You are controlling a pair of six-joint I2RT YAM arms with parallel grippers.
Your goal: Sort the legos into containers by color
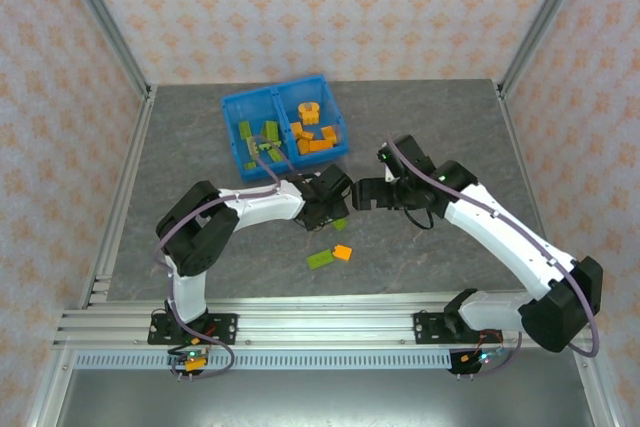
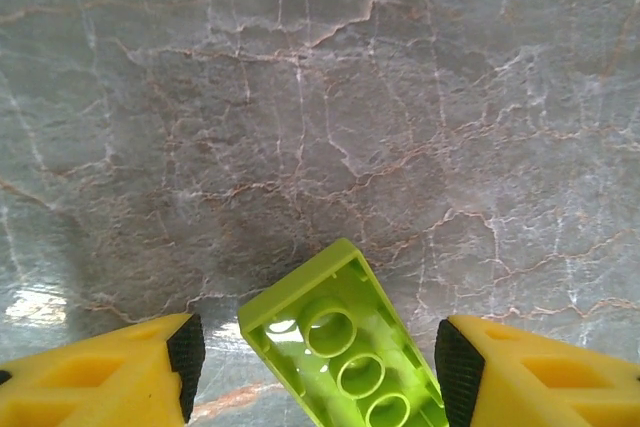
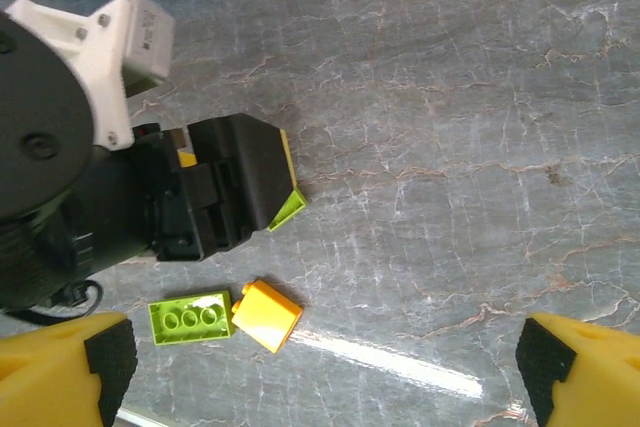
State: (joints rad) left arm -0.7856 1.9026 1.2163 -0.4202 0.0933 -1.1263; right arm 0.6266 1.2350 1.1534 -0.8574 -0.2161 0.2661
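Left wrist view: left gripper (image 2: 320,365) half open, its pads straddling a lime brick (image 2: 330,332) with a gap at 9 o'clock. Nothing is clamped. The brick lies hollow side up and skewed across the jaws on the grey table (image 2: 320,97). Top view: blue bin (image 1: 232,107) at 11 o'clock of that gripper, greens in its left compartment, orange in its right. Right gripper (image 3: 320,357) gapes wide and empty, close at 3 o'clock. Lime plate (image 3: 190,317) and orange brick (image 3: 267,314) lie loose at 6. Risk: closing on a skewed brick would catch its corners and spin it free; the arms could also clip.
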